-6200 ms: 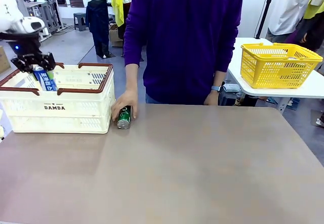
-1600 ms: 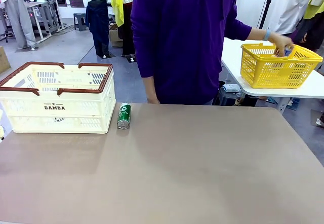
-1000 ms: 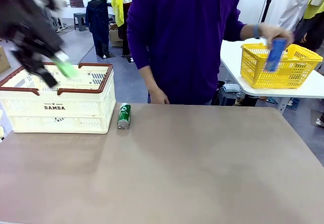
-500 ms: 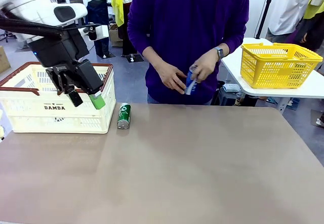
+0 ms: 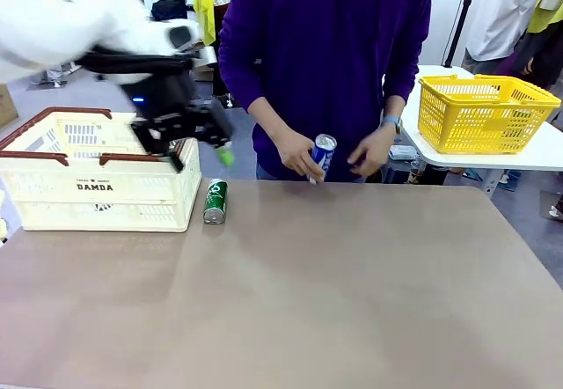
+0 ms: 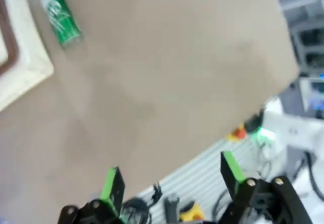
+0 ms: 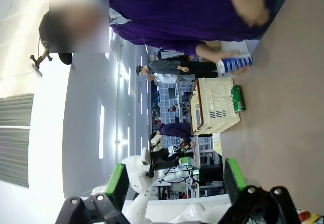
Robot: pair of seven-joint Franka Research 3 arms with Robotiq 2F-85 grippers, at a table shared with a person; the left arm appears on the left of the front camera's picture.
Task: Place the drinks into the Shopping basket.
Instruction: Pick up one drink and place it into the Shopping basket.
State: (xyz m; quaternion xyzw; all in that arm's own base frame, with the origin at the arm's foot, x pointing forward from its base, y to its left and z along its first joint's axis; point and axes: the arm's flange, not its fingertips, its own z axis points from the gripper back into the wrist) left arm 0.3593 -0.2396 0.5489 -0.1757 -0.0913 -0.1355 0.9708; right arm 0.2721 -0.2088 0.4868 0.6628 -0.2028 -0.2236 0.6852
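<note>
left arm: white rounded shell, black wrist block with a small blue light. left gripper is black with green pads, same on right gripper, pale screw heads at the knuckles. person: purple zip top, long sleeves, pale-blue wristband.

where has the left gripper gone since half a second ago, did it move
Yes. The left gripper has swung toward picture right, from over the front of the basket to past its right corner, above the green can.
</note>
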